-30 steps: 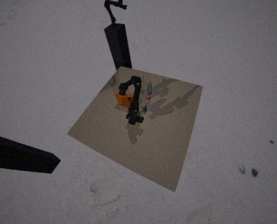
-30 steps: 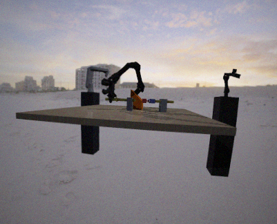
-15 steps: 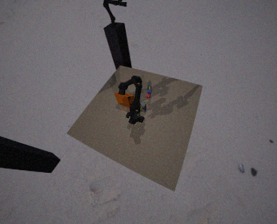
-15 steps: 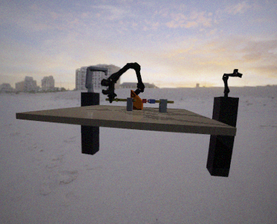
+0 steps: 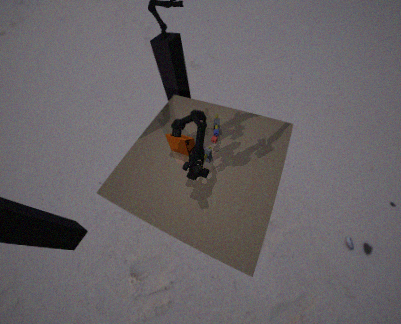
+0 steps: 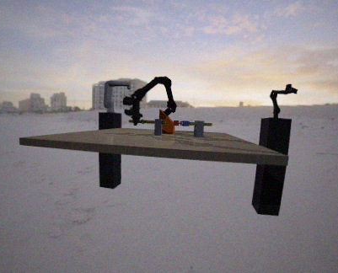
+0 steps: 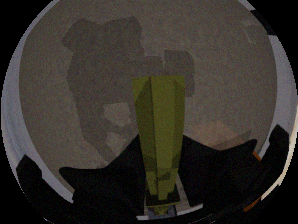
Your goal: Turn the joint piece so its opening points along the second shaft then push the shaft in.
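The second shaft [image 6: 144,121] [image 7: 160,115], yellow-green, runs through a grey block [image 6: 158,127] [image 5: 208,155]. My gripper [image 6: 136,122] [image 7: 155,133] is shut on the shaft, at its outer part left of that block in the exterior view. The red joint piece [image 5: 214,139] [image 6: 176,123] sits next to a blue piece [image 5: 216,133] [image 6: 185,123] on the fixed shaft [image 6: 209,124], which the other grey block [image 6: 199,129] bears. Red and blue look roughly in line with the second shaft. Whether the shaft's inner end is inside the red piece is too small to tell.
An orange wedge-shaped piece [image 5: 181,144] [image 6: 168,122] stands beside the arm's base, close to the shafts. Dark pillars [image 5: 171,65] [image 6: 270,168] with further arms on them stand off the table [image 5: 224,220] [image 6: 113,143].
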Robot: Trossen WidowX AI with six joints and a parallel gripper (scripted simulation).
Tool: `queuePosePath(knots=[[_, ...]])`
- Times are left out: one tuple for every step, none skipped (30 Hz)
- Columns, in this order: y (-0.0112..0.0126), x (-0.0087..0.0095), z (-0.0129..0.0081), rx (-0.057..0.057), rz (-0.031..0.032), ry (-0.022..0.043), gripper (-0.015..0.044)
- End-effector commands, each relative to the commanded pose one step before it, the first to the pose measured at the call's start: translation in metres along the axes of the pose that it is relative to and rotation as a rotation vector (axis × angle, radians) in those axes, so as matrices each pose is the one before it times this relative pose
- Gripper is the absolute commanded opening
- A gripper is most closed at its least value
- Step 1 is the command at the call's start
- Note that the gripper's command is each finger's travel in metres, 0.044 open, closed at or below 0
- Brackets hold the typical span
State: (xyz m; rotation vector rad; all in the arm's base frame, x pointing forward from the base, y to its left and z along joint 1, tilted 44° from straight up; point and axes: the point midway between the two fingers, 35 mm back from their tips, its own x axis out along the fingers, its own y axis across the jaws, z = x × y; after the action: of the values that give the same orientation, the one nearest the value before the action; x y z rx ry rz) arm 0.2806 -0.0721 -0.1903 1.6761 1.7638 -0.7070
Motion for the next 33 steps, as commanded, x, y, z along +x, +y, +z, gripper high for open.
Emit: queuePosePath(knots=[[-0.00005, 0.00005, -0.00003, 0.0008, 0.00246, 0.00011, 0.0], [0.00001, 0.0, -0.00024, 0.0, -0.00042, 0.00003, 0.0], [0.00003, 0.0, -0.00049, 0.0, -0.00085, 0.00006, 0.0], [0.00004, 0.00001, -0.00076, 0.0, -0.00132, 0.00008, 0.0], [0.00005, 0.00001, -0.00095, 0.0, -0.00162, 0.0001, 0.0], [0.00006, 0.00001, -0.00117, 0.0, -0.00196, 0.00012, 0.0], [0.00006, 0.00002, -0.00129, 0.0, -0.00208, 0.00013, 0.0], [0.00006, 0.00002, -0.00146, 0.0, -0.00226, 0.00014, 0.0], [0.00005, 0.00002, -0.00146, 0.0, -0.00212, 0.00013, 0.0], [0.00004, 0.00002, -0.00156, 0.0, -0.00211, 0.00014, 0.0], [0.00004, 0.00002, -0.00151, 0.0, -0.00185, 0.00013, 0.0], [0.00003, 0.00002, -0.00145, 0.0, -0.00156, 0.00012, 0.0], [0.00002, 0.00002, -0.00141, 0.0, -0.0013, 0.00011, 0.0], [0.00002, 0.00002, -0.00139, 0.0, -0.00109, 0.00011, 0.0], [0.00001, 0.00003, -0.00139, 0.0, -0.00093, 0.00011, 0.0], [0.00001, 0.00003, -0.00139, 0.0, -0.00079, 0.00011, 0.0], [0.00001, 0.00003, -0.00141, 0.0, -0.00068, 0.00011, 0.0], [0.00001, 0.00003, -0.00143, 0.0, -0.00059, 0.00011, 0.0], [0.00001, 0.00003, -0.00144, 0.0, -0.0005, 0.00011, 0.0], [0.0, 0.00003, -0.00146, 0.0, -0.00043, 0.00011, 0.0], [0.0, 0.00003, -0.00148, 0.0, -0.00037, 0.00011, 0.0], [0.0, 0.00003, -0.00149, 0.0, -0.00032, 0.00011, 0.0], [0.0, 0.00003, -0.00149, 0.0, -0.00028, 0.00011, 0.0], [0.0, 0.00003, -0.00148, 0.0, -0.00024, 0.00011, 0.0], [0.0, 0.00003, -0.00147, 0.0, -0.00021, 0.00011, 0.0], [0.0, 0.00003, -0.00147, 0.0, -0.00018, 0.00011, 0.0], [0.0, 0.00003, -0.00146, 0.0, -0.00016, 0.00011, 0.0], [0.0, 0.00003, -0.00146, 0.0, -0.00014, 0.00011, 0.0], [0.0, 0.00003, -0.00146, 0.0, -0.00012, 0.00011, 0.0], [0.0, 0.00003, -0.00146, 0.0, -0.00011, 0.00011, 0.0], [0.0, 0.00003, -0.00146, 0.0, -0.0001, 0.00011, 0.0], [0.0, 0.00003, -0.00147, 0.0, -0.00009, 0.00011, 0.0], [0.0, 0.00003, -0.00147, 0.0, -0.00008, 0.00011, 0.0]])
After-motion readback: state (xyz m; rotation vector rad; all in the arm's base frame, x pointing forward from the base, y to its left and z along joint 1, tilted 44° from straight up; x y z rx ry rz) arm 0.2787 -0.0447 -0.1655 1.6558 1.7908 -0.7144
